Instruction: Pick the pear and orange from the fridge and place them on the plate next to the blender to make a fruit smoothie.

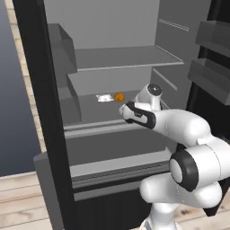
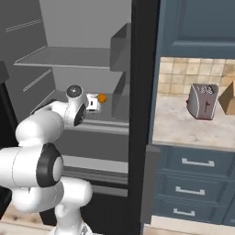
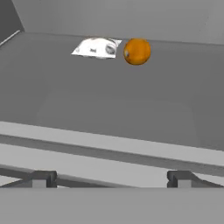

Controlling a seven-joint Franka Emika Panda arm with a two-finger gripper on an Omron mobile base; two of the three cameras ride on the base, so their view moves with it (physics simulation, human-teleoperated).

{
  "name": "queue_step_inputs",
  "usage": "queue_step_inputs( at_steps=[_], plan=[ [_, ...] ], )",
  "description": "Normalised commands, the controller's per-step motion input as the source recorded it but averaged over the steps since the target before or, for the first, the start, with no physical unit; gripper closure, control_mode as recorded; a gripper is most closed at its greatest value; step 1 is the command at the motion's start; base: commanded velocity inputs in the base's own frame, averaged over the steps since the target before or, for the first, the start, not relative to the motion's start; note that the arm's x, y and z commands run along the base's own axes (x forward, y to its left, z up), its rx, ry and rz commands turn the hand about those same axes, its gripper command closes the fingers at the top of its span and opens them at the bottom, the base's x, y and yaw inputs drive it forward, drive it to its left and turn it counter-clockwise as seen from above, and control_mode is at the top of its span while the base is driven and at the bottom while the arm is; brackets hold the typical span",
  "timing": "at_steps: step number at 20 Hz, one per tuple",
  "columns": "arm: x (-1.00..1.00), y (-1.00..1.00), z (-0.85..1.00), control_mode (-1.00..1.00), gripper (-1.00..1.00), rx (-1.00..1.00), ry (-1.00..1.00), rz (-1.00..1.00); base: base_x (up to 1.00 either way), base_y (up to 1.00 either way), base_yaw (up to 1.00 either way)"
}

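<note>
On fridge [image 1: 134,58] shelf, orange [image 3: 137,51] (round)

Fridge [image 1: 49,112]: matt grey interior, smooth plastic look; front edge glossy black. Shelf [image 3: 109,100]: flat grey, smooth, no shine. Orange [image 3: 137,51]: bright skin, slight sheen, faintly dimpled. White packet [image 3: 97,47] beside it: thin film or paper look, printed. Arm [image 1: 188,134]: glossy white shell, dark joints. Toaster [image 2: 202,101]: brushed-metal look. Surface [image 2: 183,126]: pale speckled stone. Floor [image 1: 18,197]: light wood planks. Cabinet drawers [image 2: 197,183]: matt blue, metal handles.
</note>
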Motion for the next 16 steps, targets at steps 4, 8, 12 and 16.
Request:
queue_step_inputs(
  at_steps=[4, 8, 12, 16],
  plan=[
    [0.0, 0.0, 0.0, 1.0, -1.0, 0.0, 0.0, 0.0, 0.28, 0.0, -0.02],
    [0.0, 0.0, 0.0, 1.0, -1.0, 0.0, 0.0, 0.0, 0.6, 0.04, -0.03],
    [0.0, 0.0, 0.0, 1.0, -1.0, 0.0, 0.0, 0.0, 0.6, 0.01, -0.01],
    [0.0, 0.0, 0.0, 1.0, -1.0, 0.0, 0.0, 0.0, 0.36, 0.0, -0.03]
  ],
)
